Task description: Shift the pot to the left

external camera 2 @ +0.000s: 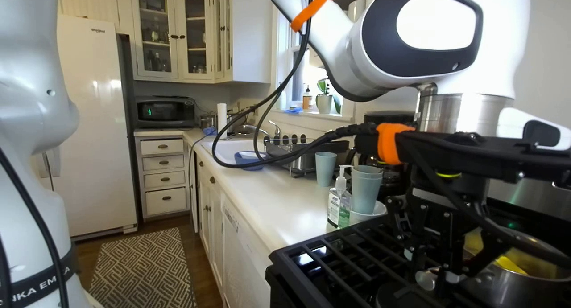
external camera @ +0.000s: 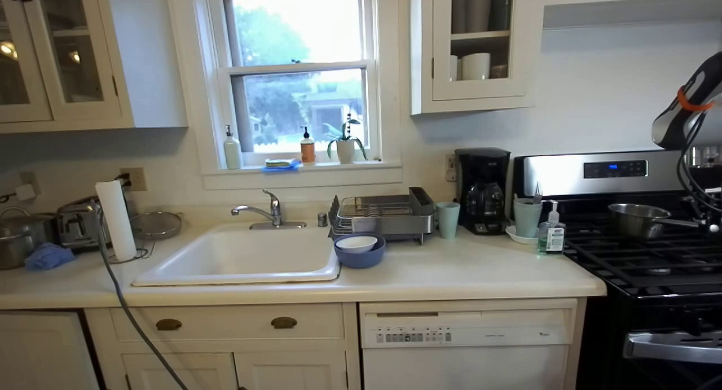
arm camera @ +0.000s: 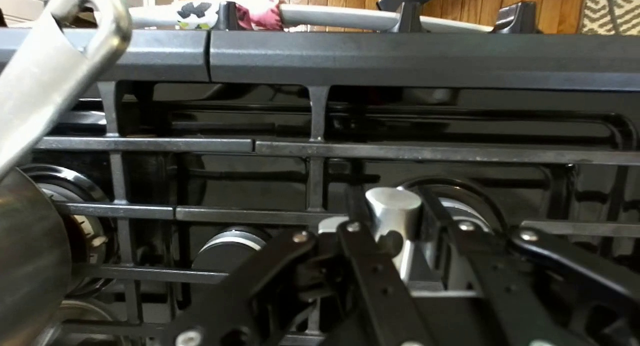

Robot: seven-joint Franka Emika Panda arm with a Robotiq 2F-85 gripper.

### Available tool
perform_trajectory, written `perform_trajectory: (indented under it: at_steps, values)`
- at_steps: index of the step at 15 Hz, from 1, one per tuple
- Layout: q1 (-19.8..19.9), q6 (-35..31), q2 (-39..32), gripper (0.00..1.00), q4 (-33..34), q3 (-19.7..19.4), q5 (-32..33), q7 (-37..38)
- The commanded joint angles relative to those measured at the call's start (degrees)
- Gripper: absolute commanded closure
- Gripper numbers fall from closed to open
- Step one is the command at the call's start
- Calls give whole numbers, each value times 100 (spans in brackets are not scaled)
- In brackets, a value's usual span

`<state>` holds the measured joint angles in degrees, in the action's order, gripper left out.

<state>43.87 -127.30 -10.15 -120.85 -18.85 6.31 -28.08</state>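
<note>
A silver pot (external camera: pixel 636 219) sits upright on the black stove grates at the back. Its handle points away from the counter, towards the far side of the stove. It also shows in an exterior view (external camera 2: pixel 519 293), partly behind my gripper (external camera 2: pixel 430 272), with a yellow patch inside. In the wrist view, the handle's round silver end (arm camera: pixel 393 198) stands between the fingertips of my gripper (arm camera: pixel 392 211). Both fingers lie close against it, so the gripper looks shut on the handle. The pot's body is out of sight in the wrist view.
A second metal pot (arm camera: pixel 30 266) stands at the left of the wrist view, its flat handle (arm camera: pixel 45 85) pointing to the stove's front. A soap bottle (external camera 2: pixel 339 203), mint cups (external camera 2: pixel 366 190) and a black coffee maker (external camera: pixel 482 192) stand on the counter beside the stove.
</note>
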Motion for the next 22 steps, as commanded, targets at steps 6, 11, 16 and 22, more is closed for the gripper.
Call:
perform_trajectory:
  at_steps: [6,11,16,22]
  values:
    - [-478,97,112,93,-197,85,-548,-463]
    - [-771,-72,7,93,-111,83,-696,-376]
    - [-929,-111,-102,93,84,-36,-667,27]
    - [-985,-102,-225,93,255,-82,-853,540]
